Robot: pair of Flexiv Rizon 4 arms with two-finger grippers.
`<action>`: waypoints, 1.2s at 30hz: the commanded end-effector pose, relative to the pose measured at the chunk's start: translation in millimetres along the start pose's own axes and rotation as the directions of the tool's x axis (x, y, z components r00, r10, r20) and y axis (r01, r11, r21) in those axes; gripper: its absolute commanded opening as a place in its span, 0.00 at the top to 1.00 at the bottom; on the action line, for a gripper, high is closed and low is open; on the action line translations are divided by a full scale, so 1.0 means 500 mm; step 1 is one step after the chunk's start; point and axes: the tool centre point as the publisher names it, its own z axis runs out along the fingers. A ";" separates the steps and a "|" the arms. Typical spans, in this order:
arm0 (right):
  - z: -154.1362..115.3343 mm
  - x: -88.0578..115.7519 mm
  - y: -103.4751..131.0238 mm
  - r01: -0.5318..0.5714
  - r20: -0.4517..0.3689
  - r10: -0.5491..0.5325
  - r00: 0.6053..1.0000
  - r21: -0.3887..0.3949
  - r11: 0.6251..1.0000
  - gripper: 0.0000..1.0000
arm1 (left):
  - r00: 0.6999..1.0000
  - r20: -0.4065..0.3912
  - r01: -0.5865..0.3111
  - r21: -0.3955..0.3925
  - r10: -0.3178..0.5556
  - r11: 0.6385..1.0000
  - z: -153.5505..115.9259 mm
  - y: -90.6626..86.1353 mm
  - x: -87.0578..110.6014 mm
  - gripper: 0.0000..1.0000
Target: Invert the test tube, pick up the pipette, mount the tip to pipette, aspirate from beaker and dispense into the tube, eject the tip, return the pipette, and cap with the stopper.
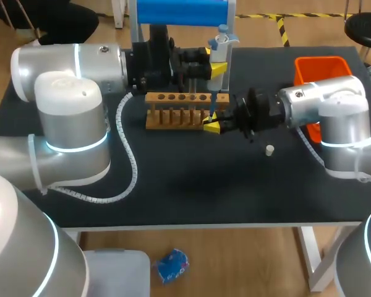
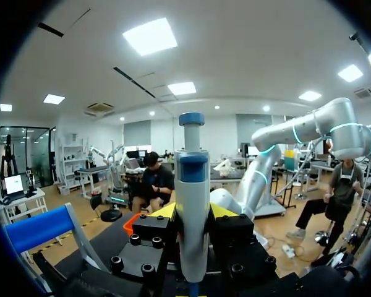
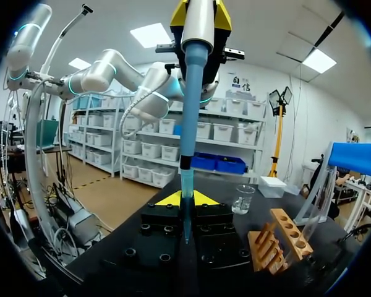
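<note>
Standing upright beside the rack [image 1: 173,99] near the table's [image 1: 191,185] far edge, the pipette [image 1: 219,46] is pinched by the left gripper [image 2: 193,213]. Its tip [image 3: 187,179] is clamped by the right gripper [image 3: 185,199]. The beaker's [image 3: 243,199] contents cannot be told.

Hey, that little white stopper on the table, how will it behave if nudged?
The stopper looks small, so probably light and easily knocked aside. It seems roundish, so it may roll across the black table once tipped.
</note>
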 end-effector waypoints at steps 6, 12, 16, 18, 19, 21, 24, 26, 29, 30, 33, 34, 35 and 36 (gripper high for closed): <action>-0.004 -0.001 0.003 0.004 0.002 -0.004 1.000 -0.001 1.000 1.00 | 1.000 0.002 -0.002 0.006 0.002 1.000 0.001 0.003 0.000 1.00; -0.007 0.004 0.008 0.013 0.001 -0.013 1.000 0.003 1.000 1.00 | 1.000 0.002 -0.002 0.006 0.002 1.000 0.001 0.003 0.000 1.00; -0.007 0.004 0.011 0.025 -0.003 -0.025 1.000 0.020 0.999 1.00 | 1.000 0.002 -0.002 0.006 0.002 1.000 0.001 0.003 0.000 1.00; -0.007 0.005 0.011 0.026 -0.004 -0.026 1.000 0.024 0.999 1.00 | 1.000 0.002 -0.002 0.006 0.002 1.000 0.001 0.003 0.000 1.00; -0.007 0.006 0.011 0.026 -0.004 -0.026 1.000 0.025 0.999 1.00 | 1.000 0.002 -0.002 0.006 0.002 1.000 0.001 0.003 0.000 1.00; -0.007 0.008 0.011 0.027 -0.005 -0.027 1.000 0.030 0.999 1.00 | 1.000 0.002 -0.002 0.006 0.002 1.000 0.001 0.003 0.000 1.00; -0.005 0.008 0.012 0.027 -0.006 -0.027 1.000 0.033 0.999 1.00 | 1.000 0.002 -0.002 0.006 0.002 1.000 0.001 0.003 0.000 1.00; -0.004 0.007 0.012 0.023 -0.005 -0.023 1.000 0.033 0.999 1.00 | 1.000 0.002 -0.002 0.006 0.002 1.000 0.001 0.003 0.000 1.00; -0.003 0.006 0.011 0.013 0.001 -0.013 1.000 0.025 1.000 1.00 | 1.000 0.002 -0.002 0.006 0.002 1.000 0.001 0.003 0.000 1.00; -0.003 0.006 0.011 0.009 0.003 -0.009 1.000 0.021 1.000 1.00 | 1.000 0.002 -0.002 0.006 0.002 1.000 0.001 0.003 0.000 1.00; -0.003 0.006 0.010 -0.004 0.019 0.004 1.000 0.015 1.000 1.00 | 1.000 0.002 -0.002 0.006 0.002 1.000 0.001 0.003 0.000 1.00; -0.003 0.006 0.009 -0.012 0.025 0.012 1.000 0.005 1.000 1.00 | 1.000 0.002 -0.002 0.006 0.002 1.000 0.001 0.003 0.000 1.00; -0.003 0.006 0.009 -0.017 0.029 0.017 0.999 -0.001 1.000 1.00 | 1.000 0.002 -0.002 0.006 0.002 1.000 0.001 0.003 0.000 1.00; -0.003 0.006 0.009 -0.018 0.029 0.018 0.999 -0.002 1.000 1.00 | 1.000 0.002 -0.002 0.006 0.002 1.000 0.001 0.003 0.000 1.00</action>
